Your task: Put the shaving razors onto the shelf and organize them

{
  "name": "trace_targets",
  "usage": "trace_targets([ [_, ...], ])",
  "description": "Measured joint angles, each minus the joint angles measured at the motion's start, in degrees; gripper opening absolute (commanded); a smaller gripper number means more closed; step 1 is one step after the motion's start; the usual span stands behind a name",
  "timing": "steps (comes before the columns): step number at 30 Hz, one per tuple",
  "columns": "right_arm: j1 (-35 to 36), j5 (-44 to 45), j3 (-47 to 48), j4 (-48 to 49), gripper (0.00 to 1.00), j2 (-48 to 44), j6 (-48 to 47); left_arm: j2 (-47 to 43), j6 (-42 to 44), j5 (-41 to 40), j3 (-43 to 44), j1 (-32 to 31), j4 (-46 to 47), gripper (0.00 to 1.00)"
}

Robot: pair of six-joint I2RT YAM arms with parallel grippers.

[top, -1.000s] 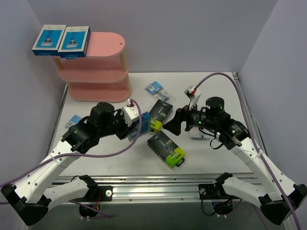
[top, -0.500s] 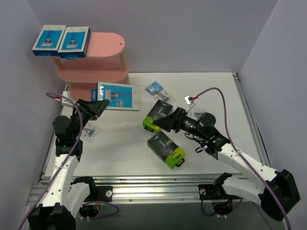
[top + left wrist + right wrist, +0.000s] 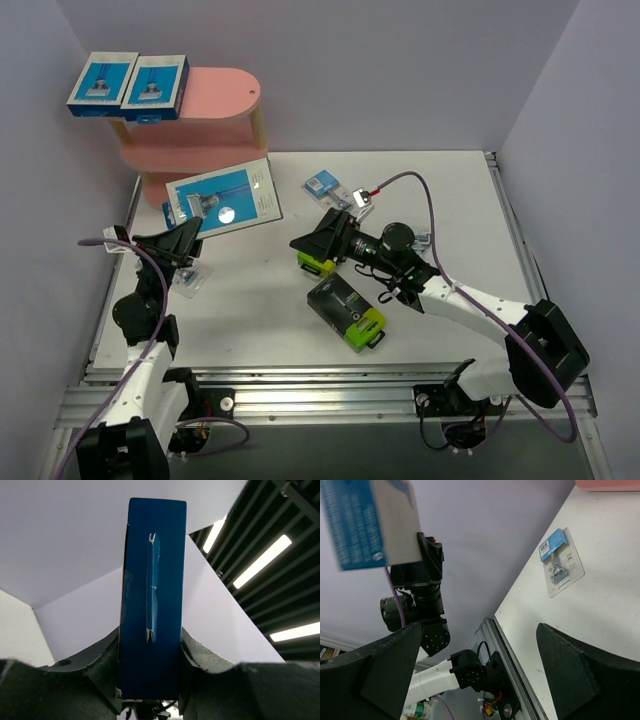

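My left gripper [image 3: 188, 238] is shut on a flat blue-and-white razor box [image 3: 222, 195], held tilted in the air in front of the pink shelf [image 3: 215, 155]. In the left wrist view the box's blue edge [image 3: 152, 605] stands clamped between both fingers. Two more blue-and-white boxes [image 3: 128, 84] lie side by side on the shelf's top board. My right gripper [image 3: 312, 240] is open and empty, high over a black box's lime-green end [image 3: 314, 263]. A second black box [image 3: 346, 313] lies just in front.
Clear blister packs lie on the table: one [image 3: 325, 185] behind the right gripper, one [image 3: 190, 277] under the left arm, also seen as blister pack [image 3: 561, 562]. The right wrist view looks past the table's left edge [image 3: 520, 595] at the left arm. Walls enclose three sides.
The left arm swung from the table's middle out to the left and lifted the blue-and-white box toward the shelf, tilting it. The right arm reached left, over the black box.
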Motion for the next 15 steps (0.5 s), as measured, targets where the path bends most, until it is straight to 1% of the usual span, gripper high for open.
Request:
trace_targets([
  [5,1.62,0.13,3.69,2.05,0.93,4.42,0.07,-3.72,-2.19,0.66,-2.25,0.0,3.48,0.04],
  [7,2.25,0.11,5.2,2.97,0.93,5.4,0.0,-4.79,-2.25,1.05,-3.65,-0.04,3.39,0.09],
  [8,2.45,0.09,5.97,3.21,0.93,5.73,-0.02,-5.16,-2.36,1.2,-4.31,-0.15,3.32,0.1],
  [12,3.19,-0.59,8.09,4.74,0.93,6.23,-0.26,-6.08,-2.93,1.01,-5.88,-0.37,2.84,0.09],
  [15,3.67,-1.09,8.94,5.55,0.91,6.27,-0.46,-6.49,-3.06,1.03,-6.38,-0.61,2.27,0.05],
])
